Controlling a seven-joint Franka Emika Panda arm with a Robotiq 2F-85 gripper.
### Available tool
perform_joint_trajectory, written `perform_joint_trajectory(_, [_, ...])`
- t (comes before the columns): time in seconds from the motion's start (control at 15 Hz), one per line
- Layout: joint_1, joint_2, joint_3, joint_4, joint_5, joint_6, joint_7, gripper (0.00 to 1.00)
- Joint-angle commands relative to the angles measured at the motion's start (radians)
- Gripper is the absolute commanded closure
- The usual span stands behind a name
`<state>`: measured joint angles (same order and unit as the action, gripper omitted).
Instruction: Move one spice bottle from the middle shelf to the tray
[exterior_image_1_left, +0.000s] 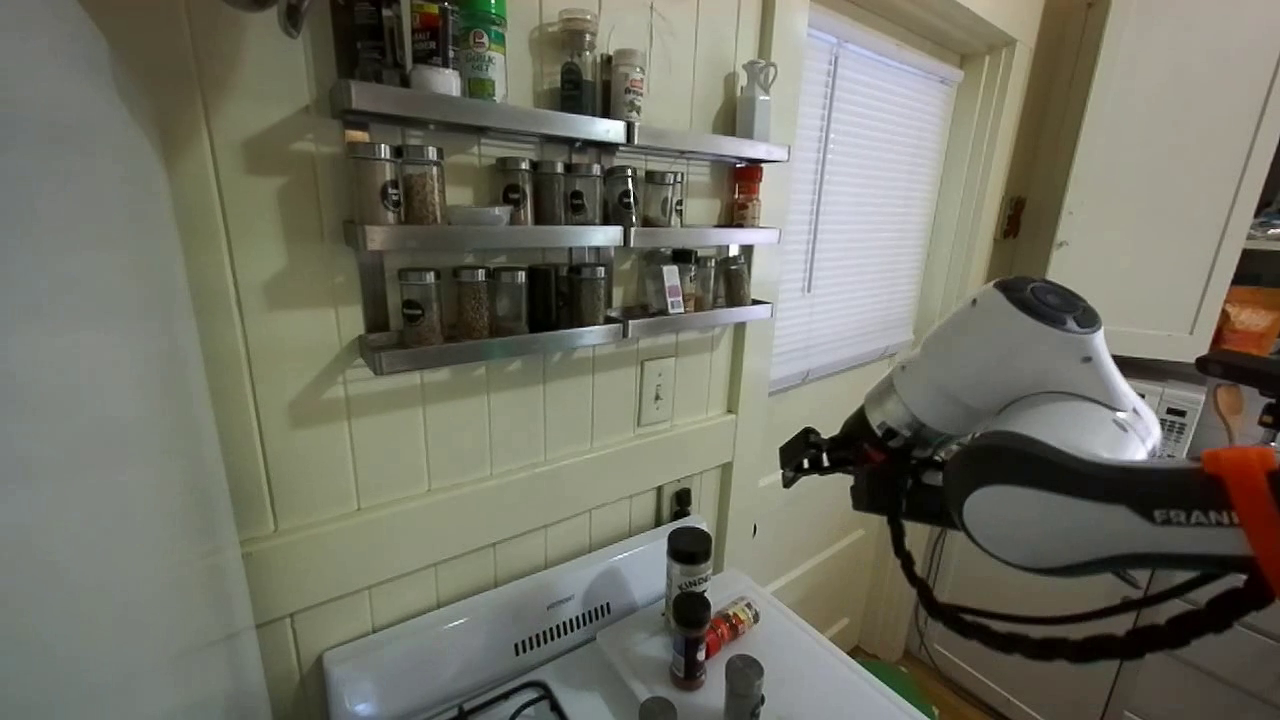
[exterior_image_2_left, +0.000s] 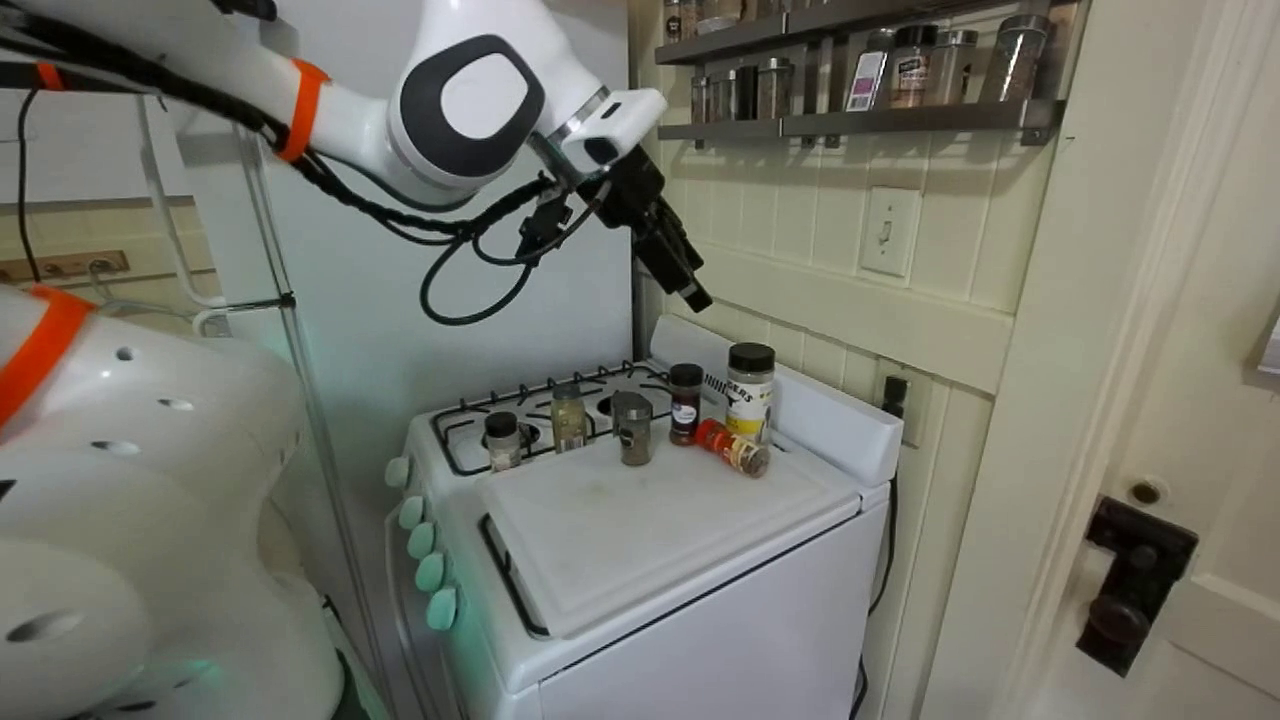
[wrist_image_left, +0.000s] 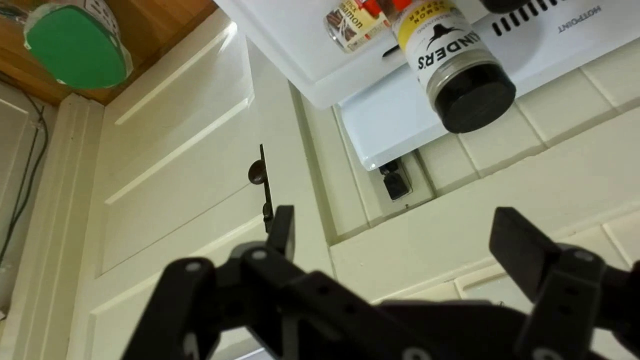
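Hanging in midair near a kitchen stove (exterior_image_2_left: 720, 620), the gripper (wrist_image_left: 397, 232) I operate from a distance holds nothing, its two fingers (wrist_image_left: 520, 250) spread wide in the wrist view. Above it and well apart, the middle shelf (exterior_image_1_left: 484, 237) bears the spice bottles (exterior_image_1_left: 423, 190), standing upright in a row; which of them my task means, I cannot tell. Among them, a red-capped bottle (exterior_image_1_left: 747, 205) stands at the end of the shelf that appears closest to my gripper in an exterior view, with a pale bowl (exterior_image_1_left: 480, 215) toward the end farther off. Lower down but higher than the gripper, the lower shelf (exterior_image_1_left: 500, 348) carries jars (exterior_image_1_left: 473, 305) of its own. Beneath the gripper's level, a white tray (exterior_image_2_left: 640, 540) rests on the stove in both exterior views. On it, black-capped and upright, a Kinder's bottle (wrist_image_left: 445, 50) shows beyond the fingertips in the wrist view, apart from them. Just beside it stands a smaller dark-capped bottle (exterior_image_2_left: 685, 405), and a red-topped bottle (exterior_image_2_left: 735, 448) lies on its side close by. A gray-lidded jar (exterior_image_2_left: 633, 432) is upright on the tray, also lower than my fingers. Whether the gripper is directly over the tray or off to one side of it, I cannot tell.
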<state>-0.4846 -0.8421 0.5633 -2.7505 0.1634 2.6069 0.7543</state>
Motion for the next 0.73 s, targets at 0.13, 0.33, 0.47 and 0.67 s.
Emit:
perform_joint_trajectory(0.13, [0.268,0.044,-0.36,0.039,-0.015,-0.154,-0.268,0.0])
perform_joint_trajectory(0.33, [0.358,0.083,-0.458,0.088,0.008,-0.243,-0.378,0.0])
perform_joint_trajectory(0.47, [0.336,0.104,-0.442,0.105,0.045,-0.257,-0.255,0.0])
perform_joint_trajectory(0.67, [0.349,0.065,-0.457,0.074,0.005,-0.221,-0.318,0.0])
